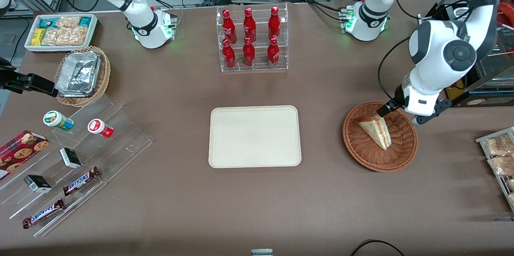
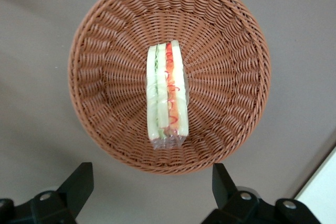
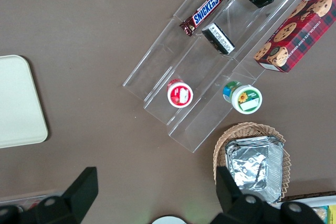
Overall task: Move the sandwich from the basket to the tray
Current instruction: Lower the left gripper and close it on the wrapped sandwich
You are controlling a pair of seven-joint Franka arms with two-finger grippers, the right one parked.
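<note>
Left wrist view: we look straight down on the sandwich [image 2: 167, 95], standing on edge in the middle of the reddish-brown wicker basket [image 2: 105, 45], cut face with its red and green filling turned up
Gripper [image 2: 152, 184]: fingers spread wide and holding nothing, hovering above the basket rim that lies farther from the front camera
Wrap: a clear film seems to cover the wedge, so we expect a slippery surface
Handling: we judge it light, soft and easily crushed
Hold: we would close gently across the two flat bread faces, near mid-length
Tray [image 1: 254, 136]: bare, near the basket, toward the parked arm's end
</note>
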